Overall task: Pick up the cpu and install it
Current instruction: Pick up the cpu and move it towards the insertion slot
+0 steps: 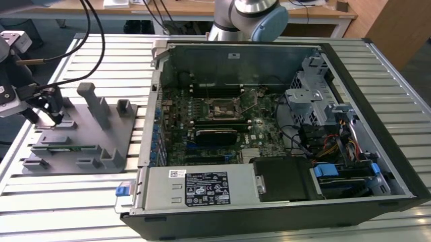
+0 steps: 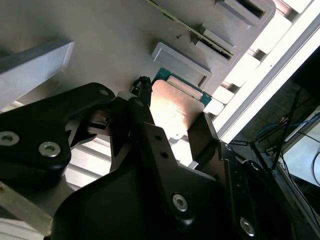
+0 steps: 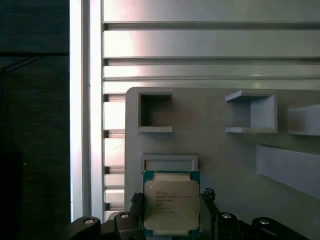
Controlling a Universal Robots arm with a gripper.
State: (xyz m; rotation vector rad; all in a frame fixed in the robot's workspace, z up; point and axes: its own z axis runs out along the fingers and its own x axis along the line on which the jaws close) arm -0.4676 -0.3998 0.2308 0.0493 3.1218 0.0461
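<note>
The cpu (image 3: 171, 202) is held above the grey fixture plate (image 3: 225, 160) beside a rectangular frame block (image 3: 169, 162), its printed lid text too small to read and its near edge cut off in the first wrist view. The gripper (image 3: 171, 220) straddles it, jaws apart, one finger (image 2: 145, 125) at each side edge; the fingers grip it. In the exterior view the gripper (image 1: 47, 108) sits at the fixture plate (image 1: 74, 146), well apart from the open computer case (image 1: 269, 131), whose white labels are illegible.

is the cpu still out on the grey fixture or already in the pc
Out: the cpu is held above the grey fixture, between the pincer's fingers.
</note>
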